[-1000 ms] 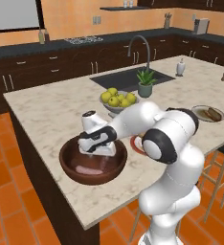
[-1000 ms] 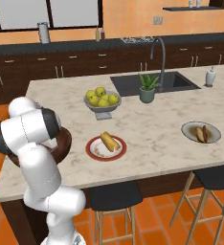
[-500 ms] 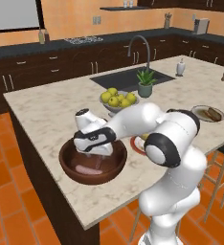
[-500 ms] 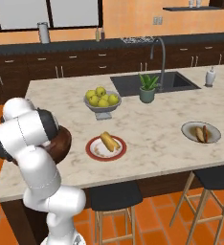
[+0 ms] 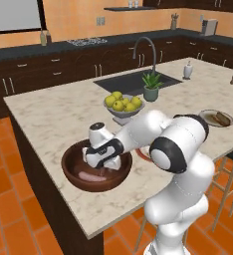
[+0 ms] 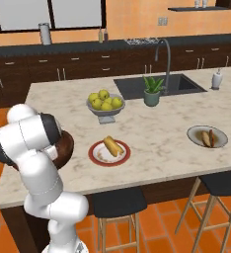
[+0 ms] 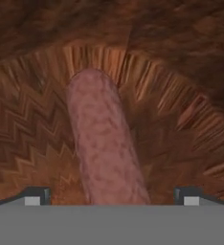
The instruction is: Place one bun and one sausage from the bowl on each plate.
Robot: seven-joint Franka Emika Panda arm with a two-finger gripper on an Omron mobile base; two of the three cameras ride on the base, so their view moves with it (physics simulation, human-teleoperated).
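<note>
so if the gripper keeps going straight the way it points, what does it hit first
Most likely the sausage, which lies between the open gripper fingertips on the bowl floor. How much gap remains is hard to judge.

Arm bent low, wrist turned downward; claw [image 7: 111,195] spread wide, gripping nothing.

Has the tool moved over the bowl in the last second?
Yes. In the left base view the tool has shifted slightly right and lower inside the wooden bowl, toward the sausage.
</note>
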